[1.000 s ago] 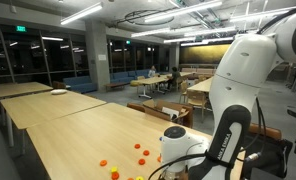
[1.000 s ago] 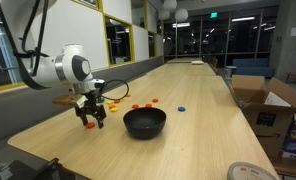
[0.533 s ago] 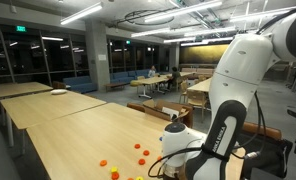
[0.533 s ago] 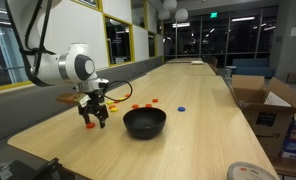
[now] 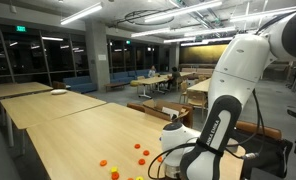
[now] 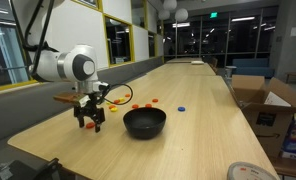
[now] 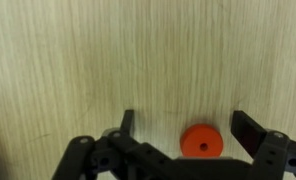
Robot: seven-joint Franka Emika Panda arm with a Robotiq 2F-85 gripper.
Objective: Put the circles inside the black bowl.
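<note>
In the wrist view my gripper (image 7: 186, 126) is open, its two black fingers straddling one orange circle (image 7: 201, 143) that lies flat on the wooden table, untouched. In an exterior view the gripper (image 6: 89, 122) hangs just above the table, left of the glossy black bowl (image 6: 144, 122). More orange circles (image 6: 144, 103) and one blue disc (image 6: 181, 108) lie behind the bowl. In an exterior view several orange and yellow circles (image 5: 141, 153) lie near the table's front, left of the arm (image 5: 203, 150); the bowl is hidden there.
A long wooden table (image 6: 188, 90) stretches away. Cardboard boxes (image 6: 263, 110) stand beside it. A flat wooden piece (image 6: 68, 98) is fixed to my wrist above the fingers. A white dish (image 5: 58, 92) sits on a far table.
The gripper has shifted slightly along the table near the bowl and stays low and open. The circles and bowl have not moved.
</note>
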